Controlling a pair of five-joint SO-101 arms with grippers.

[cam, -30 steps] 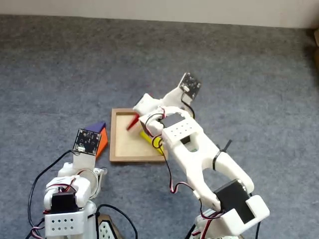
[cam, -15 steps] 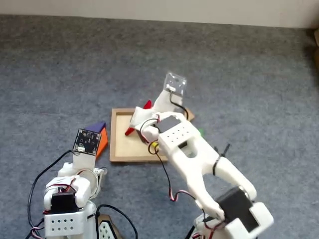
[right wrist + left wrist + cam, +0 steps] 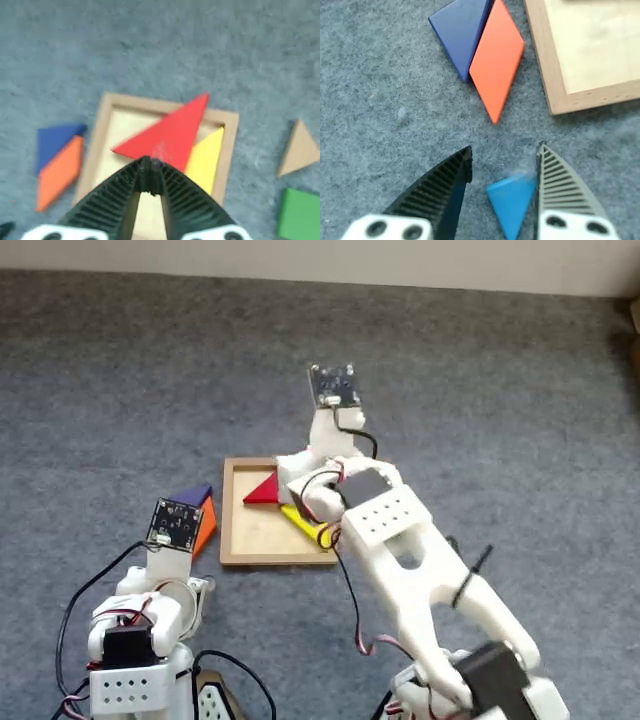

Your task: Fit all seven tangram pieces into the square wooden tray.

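The square wooden tray (image 3: 228, 512) lies mid-table. Over its far side my right gripper (image 3: 150, 165) is shut on the edge of the red triangle (image 3: 170, 132), whose tip overlaps the tray rim (image 3: 227, 150). In the high view the red triangle (image 3: 263, 490) sits level over the tray's far half. A yellow piece (image 3: 205, 157) lies inside the tray beside it. My left gripper (image 3: 503, 152) stands open near the table's front, with a light blue triangle (image 3: 512, 197) on the carpet between its fingers. A dark blue triangle (image 3: 460, 25) and an orange parallelogram (image 3: 496, 57) lie together just outside the tray.
A tan triangle (image 3: 298, 147) and a green square (image 3: 300, 212) lie on the grey carpet on the tray's far side from the dark blue and orange pieces. The right arm (image 3: 400, 540) reaches across the tray's right edge. Open carpet surrounds everything.
The right arm's wrist swung left over the tray, and the red triangle went from steeply tilted to nearly level over the tray's far half. The left arm has stayed still.
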